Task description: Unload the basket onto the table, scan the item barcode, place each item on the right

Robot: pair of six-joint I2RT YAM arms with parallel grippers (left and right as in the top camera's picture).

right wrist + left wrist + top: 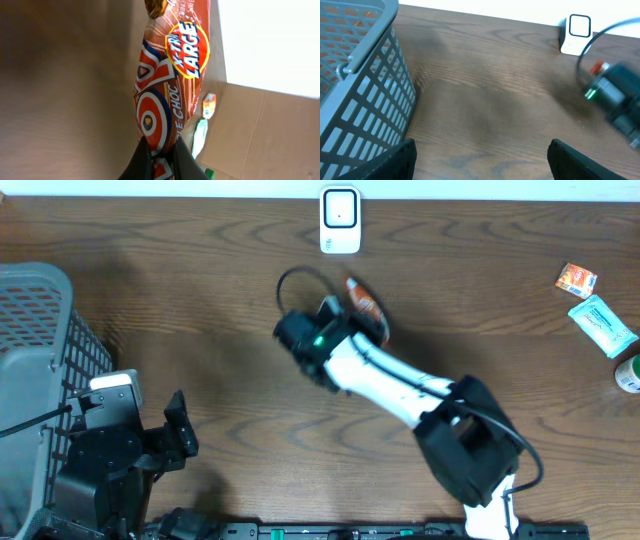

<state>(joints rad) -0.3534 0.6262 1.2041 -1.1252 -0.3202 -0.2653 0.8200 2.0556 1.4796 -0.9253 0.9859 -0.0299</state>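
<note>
Chocolate bar, clamped in the right gripper near the scanner, should have its barcode turned squarely toward it.

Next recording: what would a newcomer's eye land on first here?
The red-and-orange snack wrapper marked X-TRA LARGE fills the right wrist view, pinched in the shut jaws of the right arm. Overhead, it is held mid-table near the white scanner at the far edge, with the grey basket at the left.
</note>
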